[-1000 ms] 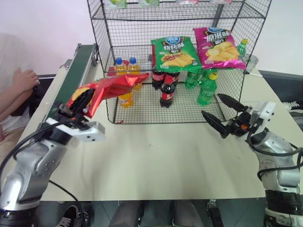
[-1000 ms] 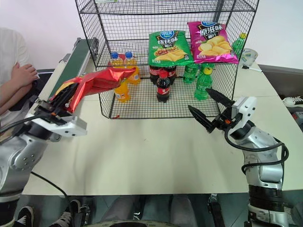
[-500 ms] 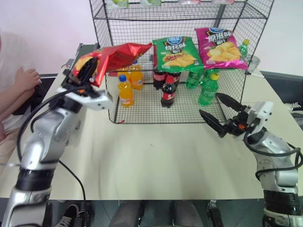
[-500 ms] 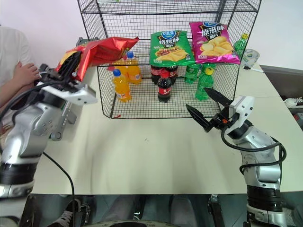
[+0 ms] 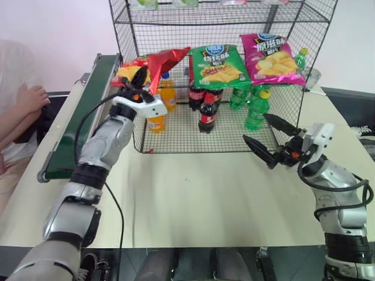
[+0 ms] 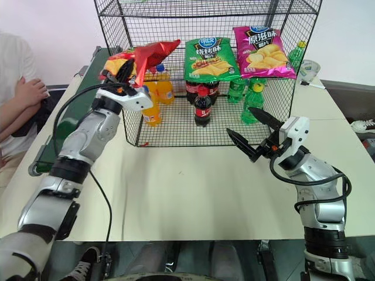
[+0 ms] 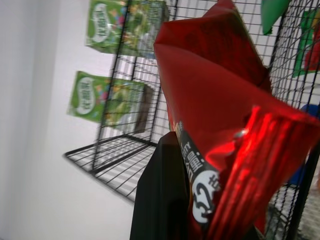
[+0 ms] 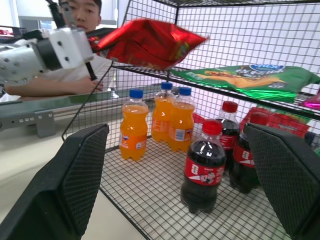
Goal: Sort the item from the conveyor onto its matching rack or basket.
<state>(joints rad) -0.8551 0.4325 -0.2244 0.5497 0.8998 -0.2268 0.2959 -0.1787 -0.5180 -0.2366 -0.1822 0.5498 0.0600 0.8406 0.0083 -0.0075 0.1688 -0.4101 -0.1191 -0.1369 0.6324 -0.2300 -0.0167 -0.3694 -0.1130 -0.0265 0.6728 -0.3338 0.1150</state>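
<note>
- At the far edge of the desk (image 5: pixel 193 193) stands the black wire-mesh rack (image 5: pixel 220 82), its open front facing the robot. The middle tier holds a green chip bag (image 5: pixel 215 64) and a pink chip bag (image 5: pixel 270 51), and the bottom tier holds orange soda bottles (image 5: pixel 157 117), cola bottles (image 5: pixel 206 114) and green bottles (image 5: pixel 255 109).
- Along the desk's left edge runs the dark green conveyor (image 5: pixel 79 111). Its belt is bare, and a person's hand (image 5: pixel 30 98) rests just beyond it.
- The red chip bag (image 5: pixel 157 61) is off the belt and held up at the rack's front left corner. Its free end pokes in at middle-tier height, just beside the green bag.
- The left pincer (image 5: pixel 136 79) is clamped shut on the red chip bag's near end. In the left wrist view the foil bunches against its black finger (image 7: pixel 160 200).
- The right pincer (image 5: pixel 270 139) hangs near the desk's right side, jaws spread wide, holding nothing.
- Risks, as I judge them:
  - The bag droops from a single end grip, so its loose corner could catch on the corner post or the tier's front wire.
  - Released too shallow, it could slide off the tier onto the bottles or the desk.
  - Pushed too far across, it could nudge the green bag.
</note>
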